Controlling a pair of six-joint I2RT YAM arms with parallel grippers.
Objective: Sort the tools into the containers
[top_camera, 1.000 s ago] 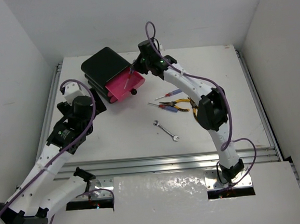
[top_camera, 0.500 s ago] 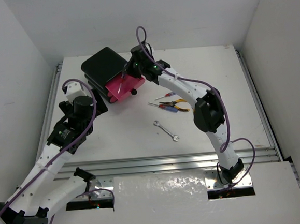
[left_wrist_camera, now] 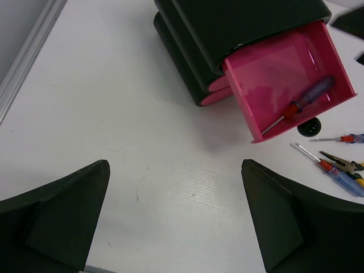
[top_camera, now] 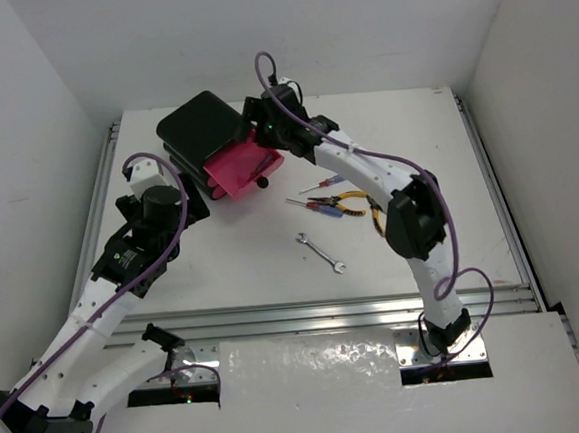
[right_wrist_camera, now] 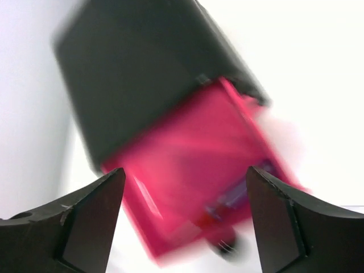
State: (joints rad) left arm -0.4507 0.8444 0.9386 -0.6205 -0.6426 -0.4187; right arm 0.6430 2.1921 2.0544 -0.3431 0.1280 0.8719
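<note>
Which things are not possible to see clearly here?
1. Right wrist view: motion blur smears the open drawer and its contents.
2. Left wrist view: the right edge cuts off the pliers.
3. Top view: the right gripper covers part of that drawer.
4. Any view: lower drawers shut, contents hidden.

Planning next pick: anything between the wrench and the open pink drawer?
Nothing visible lies between the wrench and the open pink drawer. The screwdrivers and pliers lie off to the right; the open right gripper hangs over the drawer.
</note>
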